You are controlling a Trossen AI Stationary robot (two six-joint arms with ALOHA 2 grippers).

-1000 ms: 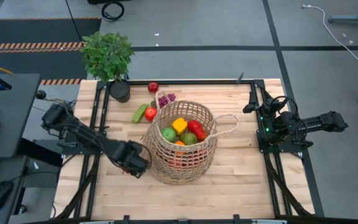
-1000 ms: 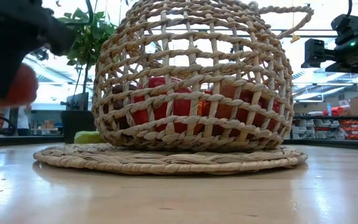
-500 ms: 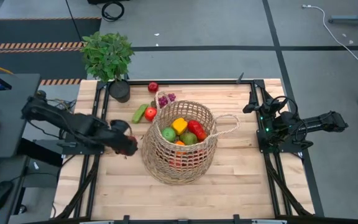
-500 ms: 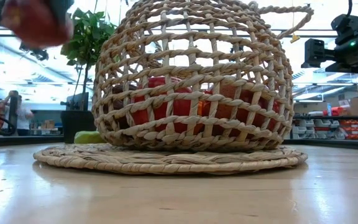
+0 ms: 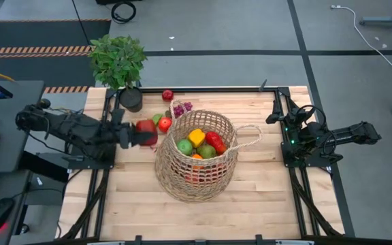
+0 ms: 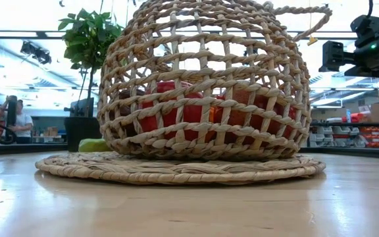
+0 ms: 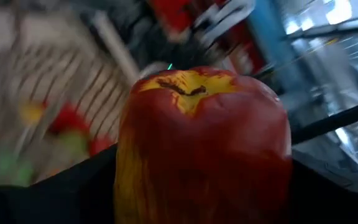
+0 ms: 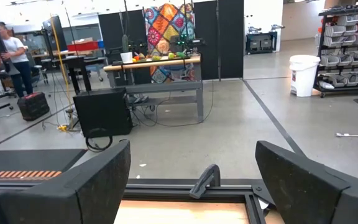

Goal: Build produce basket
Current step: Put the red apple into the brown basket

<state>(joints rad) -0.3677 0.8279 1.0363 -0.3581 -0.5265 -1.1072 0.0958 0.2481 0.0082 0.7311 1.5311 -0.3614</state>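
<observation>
left hand [image 5: 140, 132] | we hold a red apple [image 7: 202, 146] beside the wicker basket [image 5: 197, 155] on the table [image 5: 264, 204] | we judge it stiff, smooth, light; grip its sides | right hand [image 8: 191, 180] open, empty, parked

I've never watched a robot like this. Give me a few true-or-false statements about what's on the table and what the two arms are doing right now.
1. The left gripper holds a red apple. True.
2. The basket is empty. False: it holds produce, including a green apple and a yellow pepper.
3. The right gripper carries a lemon. False: it is open, holds nothing and waits at the table's right edge.
4. A potted plant stands at the table's far left corner. True.
5. The cucumber lies inside the basket. False: it lies on the table beside the basket.
</observation>
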